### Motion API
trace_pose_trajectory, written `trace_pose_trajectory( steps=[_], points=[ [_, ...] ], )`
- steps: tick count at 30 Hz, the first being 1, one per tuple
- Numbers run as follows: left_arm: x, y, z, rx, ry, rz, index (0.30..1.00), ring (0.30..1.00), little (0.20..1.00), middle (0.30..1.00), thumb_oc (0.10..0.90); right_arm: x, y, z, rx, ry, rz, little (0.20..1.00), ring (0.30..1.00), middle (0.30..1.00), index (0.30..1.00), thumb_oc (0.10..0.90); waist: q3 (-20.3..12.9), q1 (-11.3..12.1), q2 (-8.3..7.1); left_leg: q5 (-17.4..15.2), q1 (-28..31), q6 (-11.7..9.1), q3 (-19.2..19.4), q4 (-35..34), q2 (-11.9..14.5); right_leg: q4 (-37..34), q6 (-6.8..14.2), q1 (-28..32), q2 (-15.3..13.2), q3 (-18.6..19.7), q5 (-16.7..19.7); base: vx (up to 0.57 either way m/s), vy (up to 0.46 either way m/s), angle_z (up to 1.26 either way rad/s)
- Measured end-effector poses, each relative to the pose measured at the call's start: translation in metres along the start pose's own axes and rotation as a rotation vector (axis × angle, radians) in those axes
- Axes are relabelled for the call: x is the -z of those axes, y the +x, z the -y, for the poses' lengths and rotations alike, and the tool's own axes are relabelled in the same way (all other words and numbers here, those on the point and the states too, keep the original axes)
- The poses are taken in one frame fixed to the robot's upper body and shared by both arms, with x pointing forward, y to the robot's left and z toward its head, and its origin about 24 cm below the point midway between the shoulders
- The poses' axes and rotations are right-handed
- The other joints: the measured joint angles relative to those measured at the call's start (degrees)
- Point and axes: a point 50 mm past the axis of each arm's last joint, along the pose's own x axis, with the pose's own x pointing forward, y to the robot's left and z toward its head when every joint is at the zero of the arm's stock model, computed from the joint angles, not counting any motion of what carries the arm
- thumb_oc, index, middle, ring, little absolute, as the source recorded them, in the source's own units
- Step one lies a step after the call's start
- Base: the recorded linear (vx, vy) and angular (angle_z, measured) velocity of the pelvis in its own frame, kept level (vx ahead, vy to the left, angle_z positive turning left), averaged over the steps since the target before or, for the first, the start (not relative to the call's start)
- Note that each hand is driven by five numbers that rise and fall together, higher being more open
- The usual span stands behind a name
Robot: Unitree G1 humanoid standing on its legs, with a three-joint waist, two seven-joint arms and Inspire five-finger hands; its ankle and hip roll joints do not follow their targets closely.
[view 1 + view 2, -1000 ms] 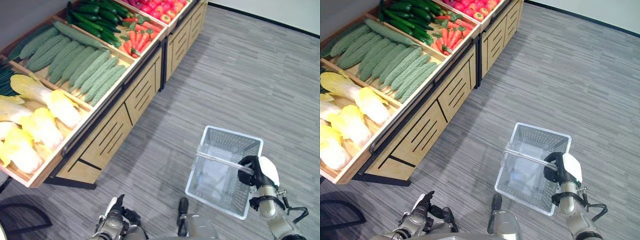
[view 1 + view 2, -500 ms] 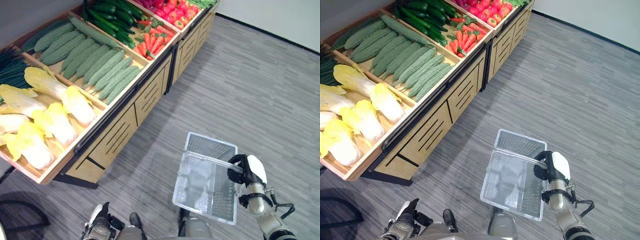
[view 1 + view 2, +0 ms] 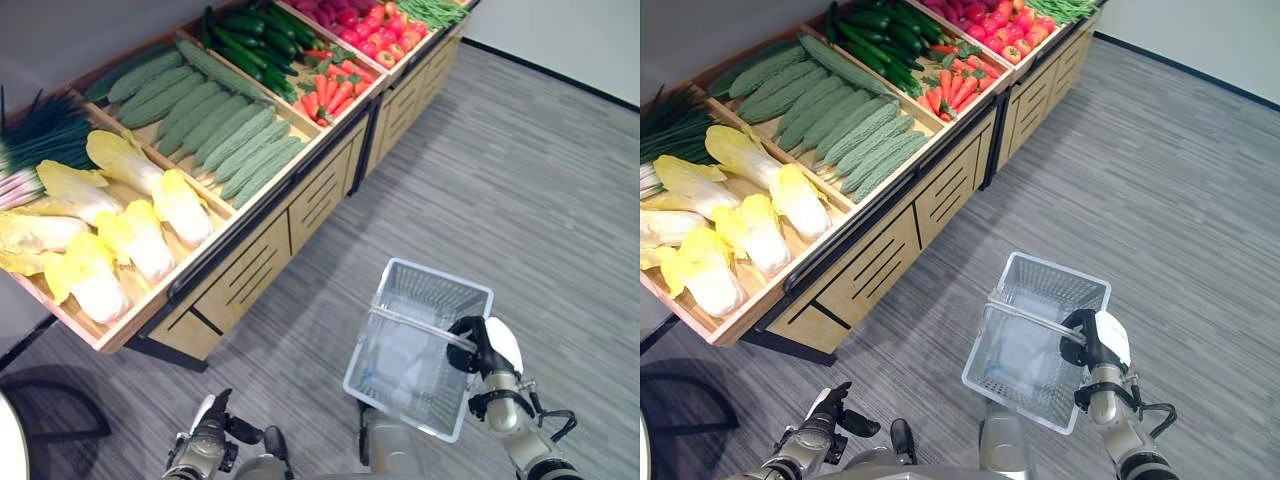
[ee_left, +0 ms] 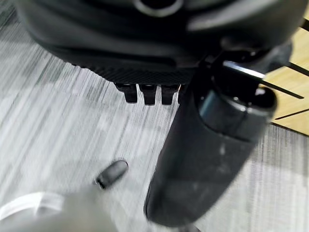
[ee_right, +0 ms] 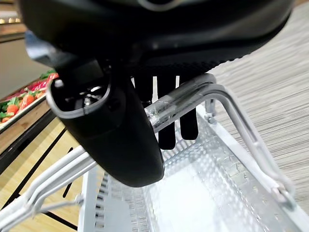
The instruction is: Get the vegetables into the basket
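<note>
Right hand [image 3: 487,345] curls round the handle of my empty plastic basket [image 3: 420,358], beside the produce stand [image 3: 240,270]. Its cabbages [image 3: 150,225] look leafy and bruisable; I'd grip them mid-body.

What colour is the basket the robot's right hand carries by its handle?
The basket is clear white plastic mesh; the right eye view shows it best.

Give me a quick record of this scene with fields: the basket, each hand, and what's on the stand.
basket: clear mesh basket, empty, carried by its handle
right hand: right hand, fingers curled round the basket handle
left hand: left hand, low beside the robot, holding nothing
stand: wooden produce stand to the robot's left
vegetables: cabbages, bitter gourds, cucumbers, carrots
</note>
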Motion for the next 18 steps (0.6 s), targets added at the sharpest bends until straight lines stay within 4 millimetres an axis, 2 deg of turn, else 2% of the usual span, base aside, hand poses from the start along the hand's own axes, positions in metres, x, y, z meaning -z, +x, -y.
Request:
trace_pose_trajectory(
  steps=[1,2,3,4,6,7,9,12,14,15,18],
  points=[
    [-0.002,-0.001,0.006,0.031,-0.009,0.012,1.0,1.0,1.0,1.0,0.9,0.0,0.003,0.004,0.008,-0.01,0.005,0.3,0.3,0.3,0.3,0.4,0.2,-0.3,1.29,0.6,0.5,0.0,-0.2,0.3,0.9,0.2,-0.6,0.6,1.0,-0.3,0.1,0.12,-0.1,0.31],
    [-0.003,-0.001,0.013,0.06,-0.018,0.017,1.0,1.0,1.0,1.0,0.9,-0.001,0.005,0.008,0.016,-0.019,0.006,0.3,0.3,0.3,0.3,0.4,0.1,-0.4,2.65,1.1,1.2,-1.0,-0.5,0.3,1.8,0.8,-2.4,1.2,2.2,-0.6,-0.2,0.24,-0.307,0.16],
    [-0.005,-0.002,0.019,0.078,-0.025,0.023,1.0,1.0,1.0,1.0,0.9,-0.001,0.007,0.011,0.021,-0.028,0.007,0.3,0.3,0.3,0.3,0.4,0.2,-0.4,2.66,1.4,1.8,-1.3,-0.6,0.4,2.5,1.0,-3.8,1.8,2.7,-1.6,0.2,0.18,-0.248,0.14],
    [-0.007,-0.002,0.023,0.093,-0.035,0.032,1.0,1.0,1.0,1.0,0.9,0.0,0.008,0.014,0.029,-0.033,0.008,0.3,0.3,0.3,0.3,0.4,0.0,-0.7,3.44,2.3,1.8,-1.6,-0.6,1.0,3.2,1.0,-3.5,2.6,3.1,-2.3,-1.2,0.18,-0.248,0.26],
    [-0.019,-0.001,0.026,0.101,-0.073,0.073,1.0,1.0,1.0,1.0,0.9,0.002,0.01,0.021,0.039,-0.051,0.006,0.3,0.3,0.3,0.3,0.4,0.3,-0.8,3.23,2.0,2.1,-2.5,-1.2,1.6,4.2,0.9,-4.3,3.6,3.8,-3.6,-1.9,0.12,-0.217,0.26],
    [-0.02,0.0,0.026,0.104,-0.077,0.073,1.0,1.0,1.0,1.0,0.9,0.001,0.012,0.025,0.053,-0.047,0.008,0.3,0.3,0.3,0.3,0.4,0.3,-0.7,3.44,2.2,1.8,-2.5,-0.9,1.8,4.7,1.1,-4.6,3.6,4.5,-4.2,-2.4,0.14,-0.261,0.22],
    [-0.021,0.001,0.023,0.096,-0.096,0.067,1.0,1.0,1.0,1.0,0.9,0.006,0.01,0.03,0.066,-0.051,-0.006,0.3,0.3,0.3,0.3,0.4,0.2,-0.6,3.24,2.3,0.9,-3.4,-2.8,3.4,5.7,1.4,-5.4,4.2,4.7,-5.6,-3.5,0.09,-0.246,0.31],
    [-0.014,0.001,0.019,0.083,-0.089,0.028,1.0,1.0,1.0,1.0,0.9,0.011,0.009,0.038,0.081,-0.065,-0.012,0.3,0.3,0.3,0.3,0.4,0.4,-0.5,3.88,2.7,-0.4,-4.1,-4.0,4.5,6.6,2.4,-6.2,3.8,5.1,-7.1,-4.7,0.09,-0.261,0.27],
    [-0.002,-0.001,0.021,0.078,-0.086,-0.016,1.0,1.0,1.0,1.0,0.9,0.012,0.008,0.037,0.07,-0.069,-0.014,0.3,0.3,0.3,0.3,0.4,0.4,-0.3,4.06,3.8,-1.2,-5.3,-4.4,5.2,7.0,2.6,-6.7,3.9,5.4,-8.1,-5.2,0.08,-0.218,0.23],
    [0.0,-0.002,0.023,0.084,-0.088,-0.022,1.0,1.0,1.0,1.0,0.9,0.012,0.008,0.038,0.07,-0.069,-0.014,0.3,0.3,0.3,0.3,0.4,0.4,-0.2,4.08,4.8,-2.0,-6.2,-5.7,5.5,7.2,2.4,-7.0,3.8,5.5,-8.9,-5.4,0.07,-0.134,0.29],
    [-0.002,-0.002,0.027,0.098,-0.087,-0.013,1.0,1.0,1.0,1.0,0.9,0.011,0.009,0.038,0.07,-0.069,-0.01,0.3,0.3,0.3,0.3,0.4,0.3,0.0,4.21,7.4,-2.0,-6.7,-5.9,4.4,7.2,1.2,-7.1,4.5,5.4,-9.9,-5.4,0.05,-0.079,0.22]
  ],
)
